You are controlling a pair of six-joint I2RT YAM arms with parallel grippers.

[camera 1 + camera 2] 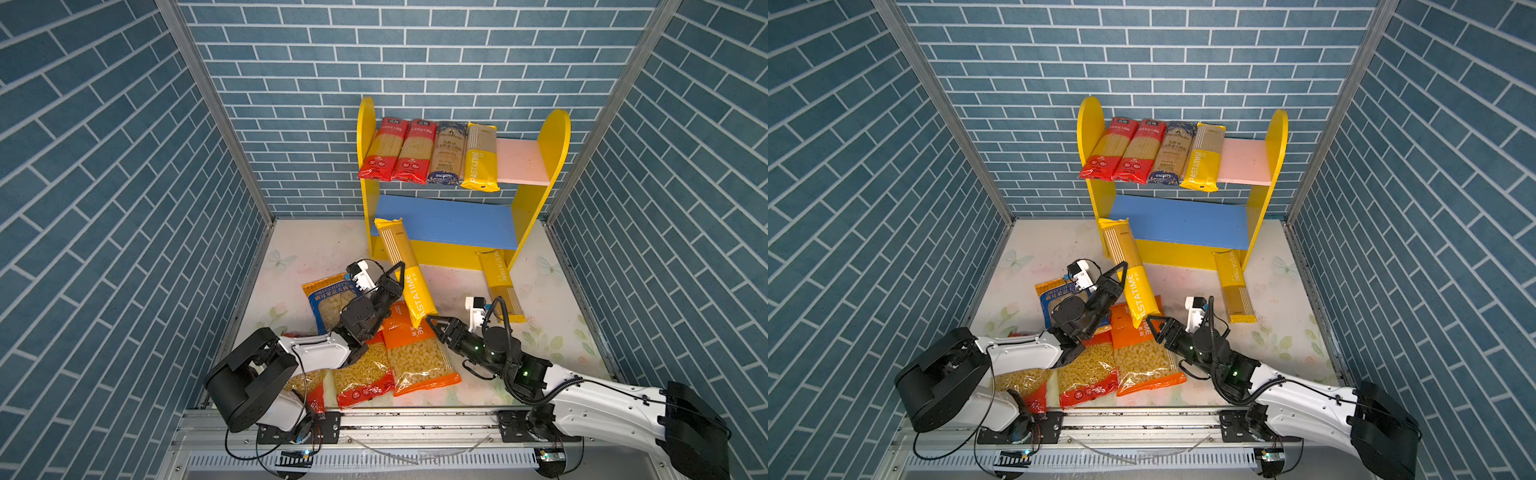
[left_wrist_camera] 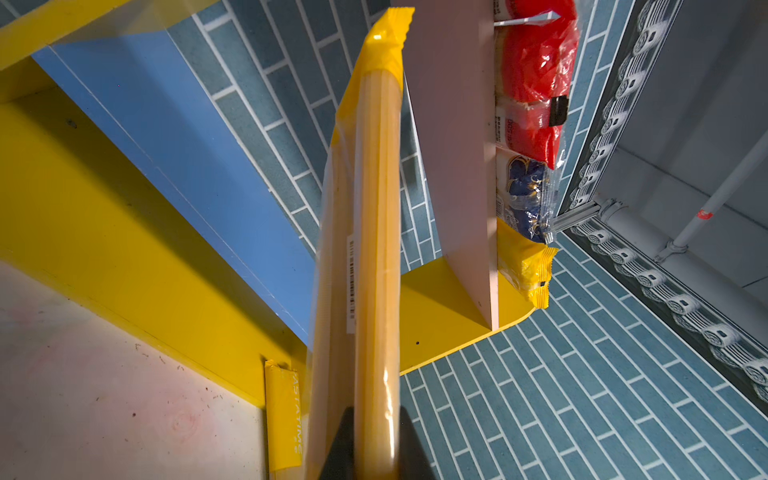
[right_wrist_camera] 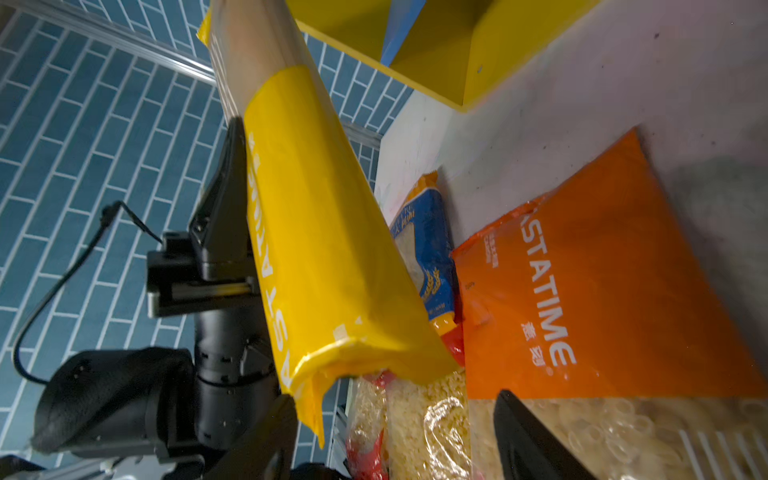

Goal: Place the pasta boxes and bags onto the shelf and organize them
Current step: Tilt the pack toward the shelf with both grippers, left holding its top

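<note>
Your left arm [image 1: 316,351] reaches forward from the near rail with the wrist pitched up. The left gripper [image 1: 398,275] is clamped on the yellow spaghetti pack [image 1: 399,245]. Your right arm [image 1: 582,395] angles in low toward the middle. The right gripper [image 1: 436,330] has its jaws spread wide, just below that pack's near end.

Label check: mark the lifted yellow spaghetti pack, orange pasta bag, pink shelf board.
lifted yellow spaghetti pack [image 1: 417,296], in a top view, label half.
orange pasta bag [image 1: 417,360], in a top view, clear window.
pink shelf board [image 1: 519,161], in a top view, bare end.
</note>
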